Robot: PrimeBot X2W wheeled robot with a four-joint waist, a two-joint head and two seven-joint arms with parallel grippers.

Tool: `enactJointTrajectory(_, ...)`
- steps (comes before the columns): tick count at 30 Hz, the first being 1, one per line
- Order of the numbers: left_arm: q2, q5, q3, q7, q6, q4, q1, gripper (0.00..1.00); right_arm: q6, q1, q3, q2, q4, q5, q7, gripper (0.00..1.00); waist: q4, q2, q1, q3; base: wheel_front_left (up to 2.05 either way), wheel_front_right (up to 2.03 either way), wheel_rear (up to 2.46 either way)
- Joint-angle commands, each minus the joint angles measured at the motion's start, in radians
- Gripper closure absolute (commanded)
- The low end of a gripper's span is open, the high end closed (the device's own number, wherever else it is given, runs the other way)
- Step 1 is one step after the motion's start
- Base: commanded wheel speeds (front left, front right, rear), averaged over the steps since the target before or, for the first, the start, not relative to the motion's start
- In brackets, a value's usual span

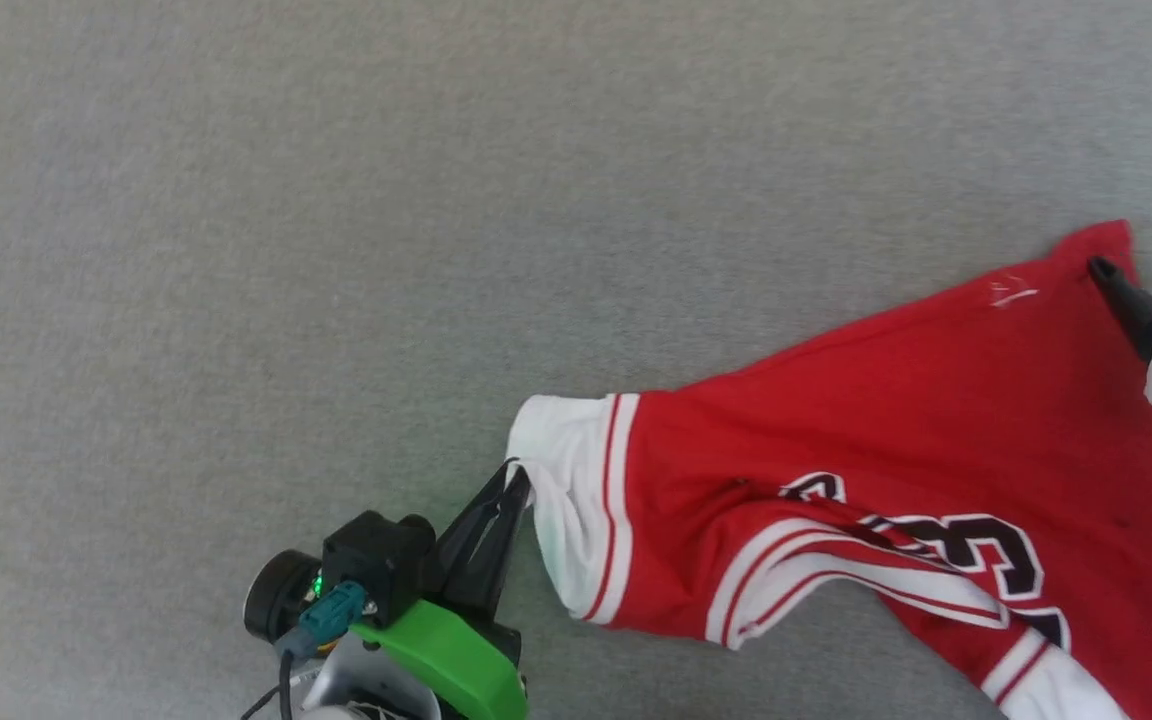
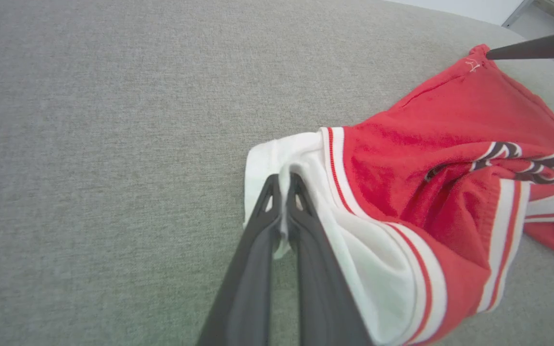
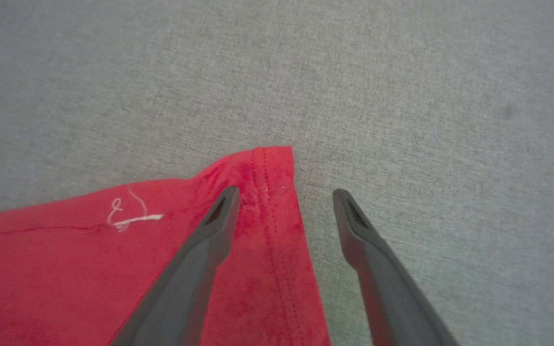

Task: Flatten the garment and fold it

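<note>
The jersey (image 1: 886, 420) lay rumpled on grey cloth (image 1: 336, 200). The left gripper (image 2: 284, 185) was clamped on its white sleeve (image 2: 267, 154); the right gripper (image 3: 284, 192) stood spread over the hem corner (image 3: 270, 163).

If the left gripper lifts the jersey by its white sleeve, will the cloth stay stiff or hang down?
Probably floppy: the jersey lies bunched in soft folds. It would likely hang limp from the sleeve that the left gripper pinches. Pulled sideways, it may drag, since the grey surface looks textured.
</note>
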Motion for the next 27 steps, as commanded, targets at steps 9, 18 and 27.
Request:
enactJointTrajectory(9,-0.002,-0.001,0.004,-0.013,-0.007,0.021,-0.034,1.0,-0.002,-0.022,0.083,-0.056,0.053,0.036,0.051,1.0,0.046,0.0,0.0,0.047,0.0,0.0,0.0)
enactJointTrajectory(18,0.026,0.02,0.061,-0.027,0.004,0.084,-0.123,1.0,-0.002,-0.039,0.05,-0.023,0.058,0.042,-0.056,1.0,-0.026,0.0,0.0,-0.082,0.0,0.0,0.0)
enactJointTrajectory(27,0.046,0.008,0.145,-0.02,-0.049,0.212,-0.388,1.0,-0.002,-0.105,0.026,0.043,0.048,0.014,-0.172,1.0,-0.103,0.0,0.0,-0.24,0.0,0.0,0.0)
